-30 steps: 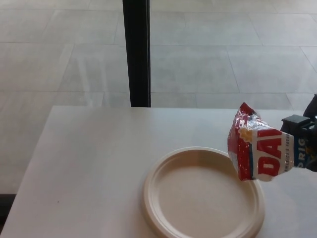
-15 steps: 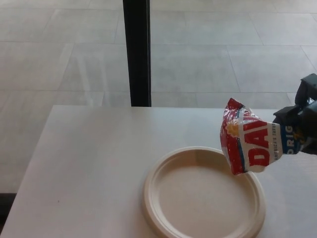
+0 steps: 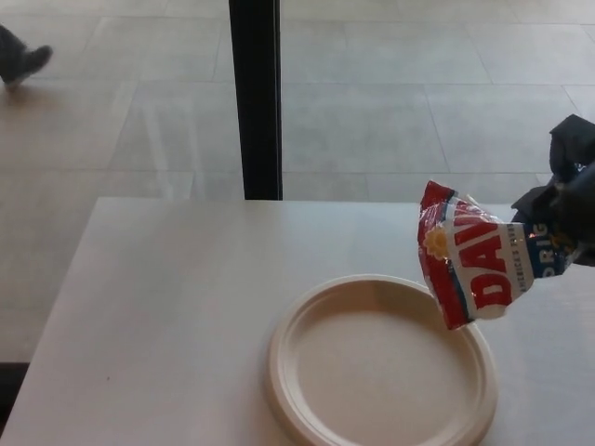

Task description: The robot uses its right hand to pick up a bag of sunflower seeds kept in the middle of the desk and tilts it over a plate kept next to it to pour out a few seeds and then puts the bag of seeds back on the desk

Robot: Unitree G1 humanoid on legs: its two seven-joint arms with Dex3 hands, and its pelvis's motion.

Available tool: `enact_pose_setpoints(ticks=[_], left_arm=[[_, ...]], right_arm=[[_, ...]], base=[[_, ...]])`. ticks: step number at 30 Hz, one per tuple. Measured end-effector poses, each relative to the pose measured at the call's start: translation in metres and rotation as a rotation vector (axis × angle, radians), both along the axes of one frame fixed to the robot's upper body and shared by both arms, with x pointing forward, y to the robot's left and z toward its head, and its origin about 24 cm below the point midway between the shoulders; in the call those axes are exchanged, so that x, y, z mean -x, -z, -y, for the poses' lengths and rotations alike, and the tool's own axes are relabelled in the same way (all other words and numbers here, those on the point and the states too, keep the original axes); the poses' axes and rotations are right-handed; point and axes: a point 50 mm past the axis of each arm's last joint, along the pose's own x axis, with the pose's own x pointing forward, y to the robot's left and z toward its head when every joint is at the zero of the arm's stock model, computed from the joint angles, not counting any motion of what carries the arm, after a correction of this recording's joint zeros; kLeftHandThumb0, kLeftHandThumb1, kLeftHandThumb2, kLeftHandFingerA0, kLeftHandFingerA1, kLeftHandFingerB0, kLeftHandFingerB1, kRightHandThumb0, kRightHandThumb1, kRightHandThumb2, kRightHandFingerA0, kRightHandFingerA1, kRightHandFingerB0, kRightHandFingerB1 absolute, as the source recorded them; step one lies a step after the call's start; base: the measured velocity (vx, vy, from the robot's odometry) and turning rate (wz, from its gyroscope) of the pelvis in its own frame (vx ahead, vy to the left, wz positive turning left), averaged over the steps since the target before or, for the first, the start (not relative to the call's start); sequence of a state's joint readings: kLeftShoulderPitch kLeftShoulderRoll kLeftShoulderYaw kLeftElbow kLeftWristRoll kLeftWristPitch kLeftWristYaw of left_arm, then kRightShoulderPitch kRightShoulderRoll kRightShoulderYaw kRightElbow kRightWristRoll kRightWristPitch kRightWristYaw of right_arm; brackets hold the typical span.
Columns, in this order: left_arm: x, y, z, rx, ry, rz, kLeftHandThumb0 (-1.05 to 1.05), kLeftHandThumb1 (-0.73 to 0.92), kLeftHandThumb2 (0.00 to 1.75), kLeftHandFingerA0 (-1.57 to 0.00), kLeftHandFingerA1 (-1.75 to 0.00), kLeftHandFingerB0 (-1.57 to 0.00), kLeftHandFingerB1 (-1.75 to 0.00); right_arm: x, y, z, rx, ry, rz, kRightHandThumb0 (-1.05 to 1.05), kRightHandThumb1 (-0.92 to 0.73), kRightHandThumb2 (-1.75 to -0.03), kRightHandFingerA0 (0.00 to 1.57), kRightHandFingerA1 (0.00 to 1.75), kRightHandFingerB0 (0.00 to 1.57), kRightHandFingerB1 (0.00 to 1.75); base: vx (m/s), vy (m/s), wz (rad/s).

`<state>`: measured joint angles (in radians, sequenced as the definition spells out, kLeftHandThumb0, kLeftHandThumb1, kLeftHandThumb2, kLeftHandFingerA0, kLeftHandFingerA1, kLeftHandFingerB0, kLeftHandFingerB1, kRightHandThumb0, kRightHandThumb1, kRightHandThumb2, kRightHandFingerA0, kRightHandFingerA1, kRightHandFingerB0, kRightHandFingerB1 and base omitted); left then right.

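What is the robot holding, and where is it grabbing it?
Its right hand holds the red and white seed bag by the end on the robot's right, tipped above the plate. The left hand is out of view.

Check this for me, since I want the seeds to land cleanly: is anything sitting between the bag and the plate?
Nothing visible is. The right robot hand holds the bag of sunflower seeds tilted in the air, its lower corner over the right rim of the plate. The plate looks bare, and only open air lies between them.
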<state>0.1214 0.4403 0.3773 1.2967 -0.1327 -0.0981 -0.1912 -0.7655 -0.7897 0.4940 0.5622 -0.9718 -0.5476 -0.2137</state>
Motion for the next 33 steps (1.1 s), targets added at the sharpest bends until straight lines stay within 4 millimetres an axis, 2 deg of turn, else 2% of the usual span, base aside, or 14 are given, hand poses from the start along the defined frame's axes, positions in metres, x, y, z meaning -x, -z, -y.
enact_pose_setpoints(ticks=[6, 7, 8, 11, 12, 14, 15, 16, 18, 19, 23, 28, 32, 33], left_arm=[[-0.001, -0.001, -0.001, -0.001, -0.001, 0.001, -0.89, 0.88, 0.66, -0.4, -0.62, -0.35, -0.43], [-0.001, -0.001, -0.001, -0.001, -0.001, 0.001, -0.87, 0.87, 0.66, -0.42, -0.61, -0.36, -0.41], [-0.002, -0.001, -0.001, -0.001, -0.002, 0.002, -0.87, 0.87, 0.66, -0.41, -0.61, -0.36, -0.42], [-0.002, -0.001, -0.001, -0.001, -0.004, 0.005, -0.88, 0.87, 0.66, -0.41, -0.62, -0.35, -0.43], [-0.002, -0.001, -0.001, -0.001, -0.004, 0.005, -0.9, 0.89, 0.67, -0.38, -0.6, -0.34, -0.42], [-0.002, -0.001, -0.001, -0.002, -0.003, 0.005, -0.91, 0.88, 0.67, -0.39, -0.61, -0.34, -0.43], [-0.002, -0.001, -0.002, -0.003, -0.003, 0.005, -0.92, 0.89, 0.67, -0.38, -0.6, -0.34, -0.43], [-0.002, -0.001, -0.002, -0.003, -0.003, 0.004, -0.9, 0.88, 0.67, -0.38, -0.59, -0.34, -0.42], [-0.003, -0.001, -0.002, -0.003, -0.003, 0.005, -0.89, 0.87, 0.65, -0.42, -0.63, -0.35, -0.42], [-0.003, -0.002, -0.002, -0.004, -0.005, 0.008, -0.88, 0.87, 0.66, -0.43, -0.63, -0.36, -0.42], [-0.005, -0.003, -0.003, -0.008, -0.003, 0.014, -0.88, 0.88, 0.66, -0.4, -0.59, -0.35, -0.42], [-0.006, -0.005, -0.006, -0.015, 0.004, 0.008, -0.89, 0.89, 0.67, -0.4, -0.59, -0.34, -0.41], [-0.007, -0.005, -0.006, -0.019, 0.009, 0.008, -0.87, 0.89, 0.66, -0.44, -0.6, -0.36, -0.4], [-0.007, -0.005, -0.007, -0.019, 0.01, 0.008, -0.88, 0.89, 0.67, -0.43, -0.58, -0.35, -0.4]], right_arm=[[0.001, -0.003, -0.011, 0.038, -0.076, 0.043, -0.35, -0.7, -0.75, 0.96, 1.61, 0.8, 0.58], [0.001, -0.003, -0.012, 0.043, -0.083, 0.046, -0.28, -0.57, -0.91, 1.0, 1.13, 0.86, 0.63], [0.002, -0.002, -0.015, 0.056, -0.104, 0.05, -0.3, -0.58, -0.8, 1.0, 1.24, 0.89, 0.63], [0.004, 0.0, -0.02, 0.078, -0.151, 0.063, -0.32, -0.6, -0.81, 0.99, 1.14, 0.9, 0.66], [0.004, 0.001, -0.021, 0.082, -0.16, 0.067, -0.3, -0.55, -0.95, 1.03, 1.59, 0.9, 0.75], [0.005, 0.0, -0.025, 0.095, -0.188, 0.074, -0.31, -0.52, -0.88, 1.1, 1.7, 0.95, 0.8], [0.005, -0.001, -0.026, 0.101, -0.203, 0.079, -0.3, -0.5, -0.87, 1.1, 1.67, 0.95, 0.78], [0.004, -0.002, -0.028, 0.104, -0.214, 0.084, -0.33, -0.46, -1.03, 1.28, 1.32, 0.89, 0.85], [0.004, -0.005, -0.031, 0.114, -0.243, 0.097, -0.37, -0.48, -1.01, 1.25, 1.32, 0.87, 0.85], [0.003, -0.007, -0.032, 0.131, -0.259, 0.099, -0.37, -0.63, -0.79, 1.02, 1.64, 0.92, 0.87], [0.001, -0.01, -0.036, 0.177, -0.295, 0.099, -0.42, -0.64, -0.72, 1.02, 1.59, 0.93, 0.79], [0.002, -0.008, -0.038, 0.22, -0.319, 0.089, -0.35, -0.57, -0.82, 1.01, 1.57, 0.93, 0.92], [0.001, -0.013, -0.041, 0.251, -0.341, 0.094, -0.32, -0.55, -0.97, 1.05, 1.53, 0.93, 0.89], [0.001, -0.014, -0.042, 0.255, -0.344, 0.094, -0.31, -0.51, -1.09, 1.26, 1.31, 0.89, 0.93]], base=[[0.0, 0.0, 0.0], [0.0, 0.0, 0.0], [0.0, 0.0, 0.0], [0.0, 0.0, 0.0], [0.0, 0.0, 0.0], [0.0, 0.0, 0.0], [0.0, 0.0, 0.0], [0.0, 0.0, 0.0], [0.0, 0.0, 0.0], [0.0, 0.0, 0.0], [0.0, 0.0, 0.0], [0.0, 0.0, 0.0], [0.0, 0.0, 0.0], [0.0, 0.0, 0.0]])
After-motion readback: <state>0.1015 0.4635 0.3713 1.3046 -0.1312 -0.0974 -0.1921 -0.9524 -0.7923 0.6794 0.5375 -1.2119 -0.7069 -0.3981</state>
